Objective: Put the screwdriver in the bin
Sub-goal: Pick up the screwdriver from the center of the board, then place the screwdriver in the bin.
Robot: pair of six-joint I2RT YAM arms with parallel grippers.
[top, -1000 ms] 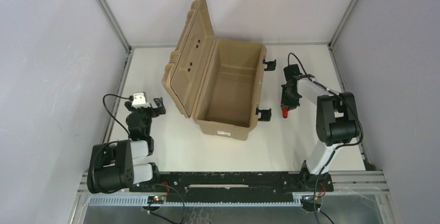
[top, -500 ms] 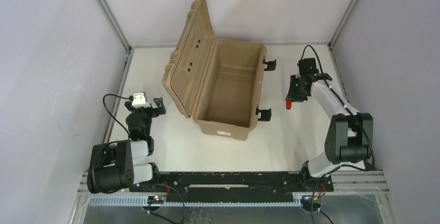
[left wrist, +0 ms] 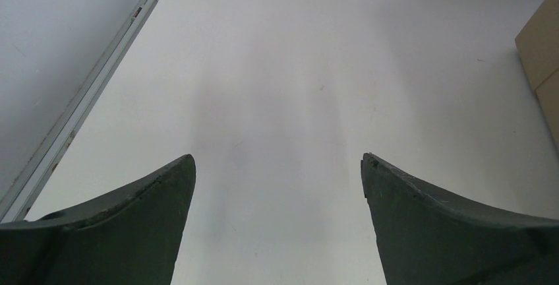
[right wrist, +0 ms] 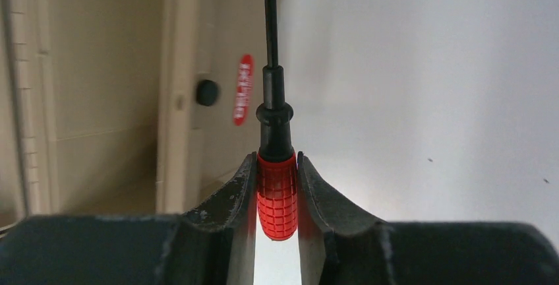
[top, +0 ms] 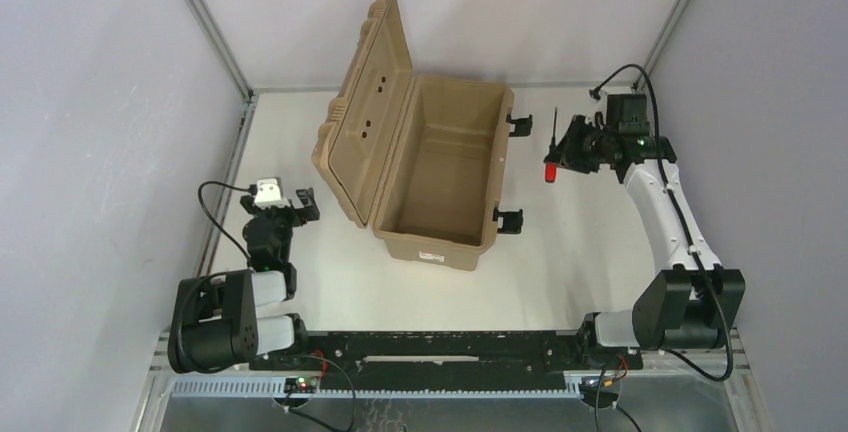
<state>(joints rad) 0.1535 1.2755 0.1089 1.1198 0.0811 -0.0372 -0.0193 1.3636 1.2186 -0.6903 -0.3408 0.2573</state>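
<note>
From above, I see the right gripper [top: 568, 149] pinching the screwdriver [top: 550, 172] by its red handle, aloft just right of the open bin [top: 430, 247] and not yet over it. The left gripper [top: 285, 207] sits near its base.

Left wrist: its fingers are spread wide above the table [left wrist: 296, 67].

Right wrist: both fingers press the handle, with the bin wall alongside.

I judge the grasp done; carry and release remain.

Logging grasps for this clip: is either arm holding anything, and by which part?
The right gripper holds the screwdriver by its red handle; the left gripper is empty.
</note>
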